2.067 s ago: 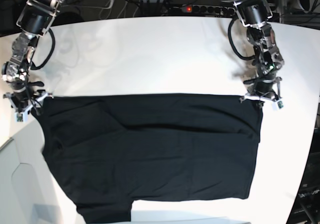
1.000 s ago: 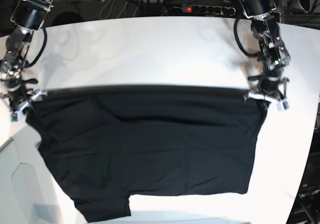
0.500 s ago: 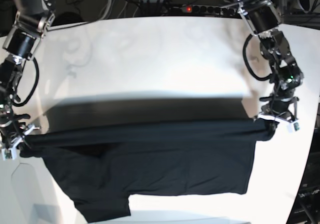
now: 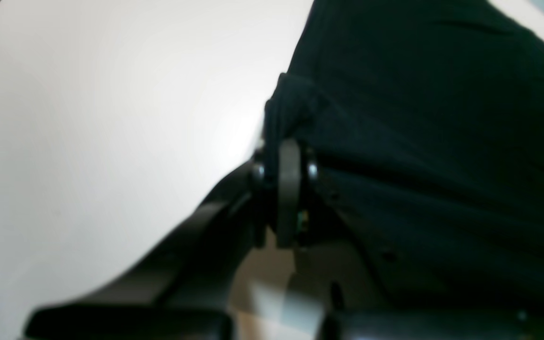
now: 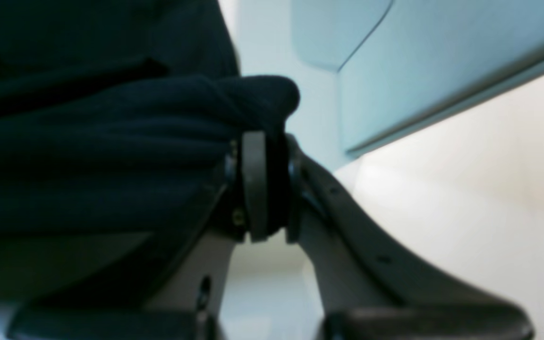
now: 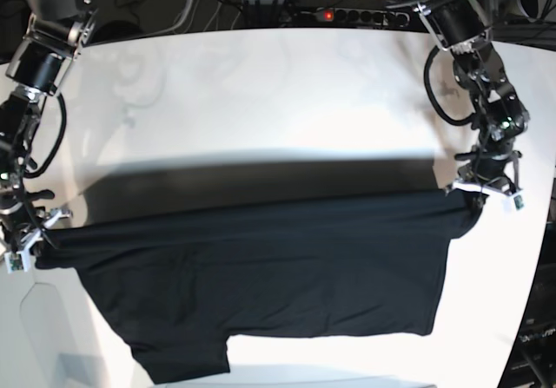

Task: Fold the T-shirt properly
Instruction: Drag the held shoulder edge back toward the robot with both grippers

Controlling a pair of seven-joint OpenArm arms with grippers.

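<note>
Both grippers have carried the far edge of the T-shirt (image 6: 261,275) toward the near side of the table (image 6: 261,101), so the raised hem that lay farther back about two seconds ago now hangs as a taut line over the middle of the garment, casting a grey shadow band on the white top behind it.

On the left of the base view, the right gripper (image 6: 24,245) sits over the table near its left side, its jaws pinched shut on a bunched corner of the black cloth; the right wrist view shows a rounded fold of fabric (image 5: 253,101) squeezed between the closed fingers (image 5: 253,184).

Across the middle, the shirt spreads dark and plain, the lower part lying flat on the table with one sleeve (image 6: 178,362) reaching the near edge.

On the right, the left gripper (image 6: 486,190) clamps the opposite corner; the left wrist view shows cloth (image 4: 291,108) gathered at its closed tips (image 4: 288,189).
</note>
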